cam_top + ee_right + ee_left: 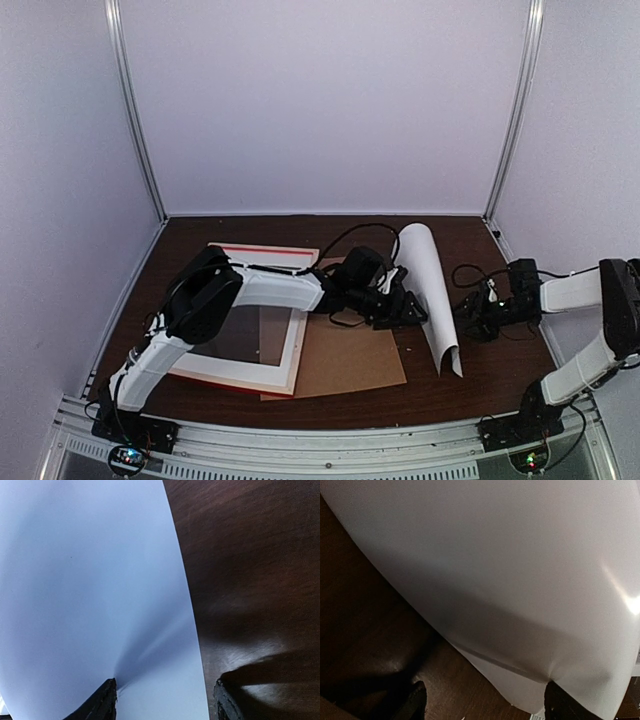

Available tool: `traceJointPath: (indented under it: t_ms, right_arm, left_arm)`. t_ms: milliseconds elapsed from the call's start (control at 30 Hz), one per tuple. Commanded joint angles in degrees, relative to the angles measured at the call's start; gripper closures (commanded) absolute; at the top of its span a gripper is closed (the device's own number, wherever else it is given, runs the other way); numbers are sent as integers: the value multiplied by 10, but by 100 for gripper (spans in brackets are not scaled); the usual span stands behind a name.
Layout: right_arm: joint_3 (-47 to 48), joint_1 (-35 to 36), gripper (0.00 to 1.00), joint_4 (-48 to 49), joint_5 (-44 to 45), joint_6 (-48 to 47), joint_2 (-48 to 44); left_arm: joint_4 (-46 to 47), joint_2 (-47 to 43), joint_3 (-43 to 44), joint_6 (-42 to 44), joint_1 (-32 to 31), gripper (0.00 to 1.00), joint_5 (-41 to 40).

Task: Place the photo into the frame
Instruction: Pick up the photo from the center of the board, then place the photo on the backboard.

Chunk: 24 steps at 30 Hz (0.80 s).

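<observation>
The frame [240, 379] is seen lying flat at the left of the table [500, 380], partly over a brown backing board [350, 360], while the photo [430, 290] stands on edge well to its right, curled, with only its white back shown, so it has not yet been laid in. The chief risk is judged to be a crease: a shallow dent is already visible in each wrist view where a fingertip bears on the sheet, and a hard push or pinch there could be expected to fold it for good. Since the sheet is propped rather than clamped, it could also be tipped over or allowed to slide away along the table. The left gripper [412, 312] is held wide apart and grips nothing; one fingertip [559, 702] is pressed against the paper near its lower edge, the other is kept clear of it. The right gripper [472, 320] is likewise parted, less widely, with one fingertip [102, 700] touching the sheet and the other over bare table; nothing is clamped.
</observation>
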Motion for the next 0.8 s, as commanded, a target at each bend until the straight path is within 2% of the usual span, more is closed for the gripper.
traceJointPath:
  t_ms: [0,433,767]
  right_arm:
    - [-8,37,35,11,-10,36,-21]
    - [46,179,35,59,12,95,-24]
    - [83,260,35,77,44,104,16]
  left_arm:
    - [24,-72,-35,41,5,19,-9]
    - [29,-195,-149,85,5,19,-25]
    - [-30,-333,-288,106,6,19,-136]
